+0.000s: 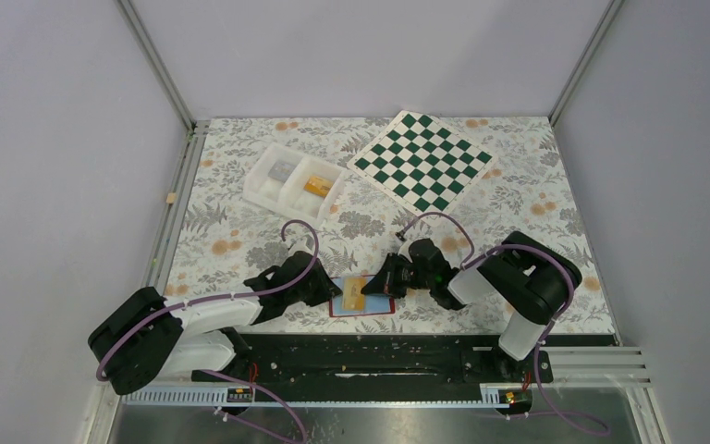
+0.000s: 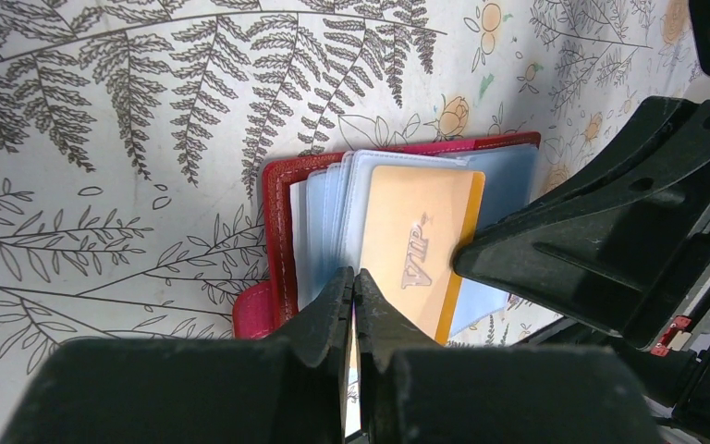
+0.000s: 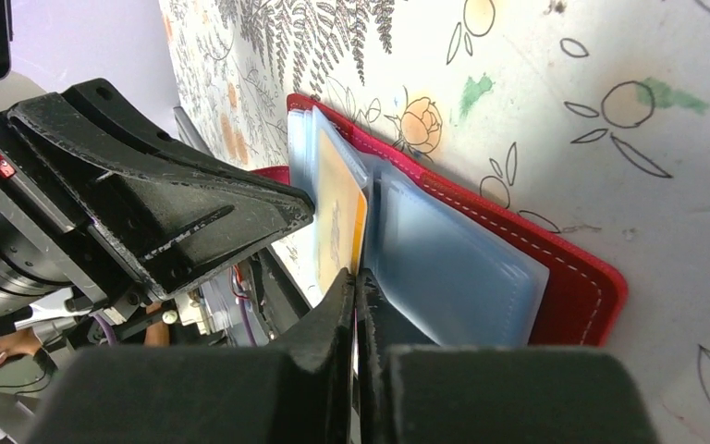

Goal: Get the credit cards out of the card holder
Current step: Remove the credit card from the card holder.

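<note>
item: flat red folding card holder (image 2: 277, 213) with its pale blue plastic sleeves fanned open. it lies on the floral-patterned bench (image 1: 240, 231) near the front edge, between the two arms.
contents: one orange-yellow credit card (image 2: 416, 245) marked vip, showing among the sleeves.
left end effector (image 2: 353, 277): closed, tips resting on the sleeves, seemingly to pin the holder flat.
right end effector (image 3: 356, 277): closed at the card's edge. i cannot tell whether it actually pinches the card.
likely purpose: one arm steadies while the other draws the card out.

I see the red wallet (image 2: 275, 231) lying open and flat, its pale blue sleeves (image 2: 508, 176) fanned, one orange VIP card (image 2: 416, 245) tilted among them.
</note>
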You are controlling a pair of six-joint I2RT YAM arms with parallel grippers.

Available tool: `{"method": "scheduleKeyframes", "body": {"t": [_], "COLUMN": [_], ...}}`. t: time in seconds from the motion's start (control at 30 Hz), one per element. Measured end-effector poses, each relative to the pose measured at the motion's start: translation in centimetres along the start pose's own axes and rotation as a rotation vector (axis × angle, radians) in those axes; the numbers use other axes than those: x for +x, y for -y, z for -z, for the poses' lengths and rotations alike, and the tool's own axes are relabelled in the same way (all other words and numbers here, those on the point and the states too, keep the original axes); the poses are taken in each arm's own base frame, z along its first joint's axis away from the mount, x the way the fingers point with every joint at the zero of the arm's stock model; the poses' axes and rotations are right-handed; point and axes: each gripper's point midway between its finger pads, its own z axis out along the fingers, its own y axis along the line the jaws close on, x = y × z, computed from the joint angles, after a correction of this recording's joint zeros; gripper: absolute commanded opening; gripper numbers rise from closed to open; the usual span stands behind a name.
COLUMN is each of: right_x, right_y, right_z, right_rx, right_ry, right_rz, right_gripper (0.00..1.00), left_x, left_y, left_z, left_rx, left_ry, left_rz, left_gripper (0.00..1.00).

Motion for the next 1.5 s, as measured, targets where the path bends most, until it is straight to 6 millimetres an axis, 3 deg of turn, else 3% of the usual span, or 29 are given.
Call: {"method": "scheduleKeyframes", "body": {"t": [0.2, 0.53, 0.83, 0.97, 1.07, 1.17, 1.5], "right_x": [0.0, -0.6, -1.7, -2.4, -2.8, -2.6, -2.8], "right_y": [0.2, 0.3, -2.2, -4.2, -6.0, -7.3, -10.2], "right_z": [0.4, 3.4, 7.4, 9.1, 10.1, 10.7, 13.0], "right_rx": [0.001, 0.045, 0.070, 0.022, -0.037, -0.085, -0.219], "right_ry": [0.008, 0.043, 0.159, 0.224, 0.257, 0.254, 0.326], "right_rz": [-0.004, 0.008, 0.039, 0.061, 0.071, 0.096, 0.096], "right_gripper": [0.00, 0.00, 0.00, 0.00, 0.00, 0.00, 0.00], "left_x": [0.1, 0.1, -0.3, -2.0, -3.0, -3.0, -1.5], "left_y": [0.0, 0.0, 0.5, 4.3, 7.8, 10.0, 13.6], "left_z": [-0.1, -0.1, 1.7, 3.7, 5.4, 6.6, 8.4], "left_rx": [-0.002, -0.005, -0.036, 0.086, 0.237, 0.349, 0.584], "left_ry": [-0.004, -0.006, -0.022, 0.024, 0.055, 0.053, -0.013], "left_rz": [0.004, 0.007, -0.049, -0.086, -0.110, -0.130, -0.153], "left_gripper": [0.04, 0.06, 0.42, 0.52, 0.52, 0.53, 0.54]}}
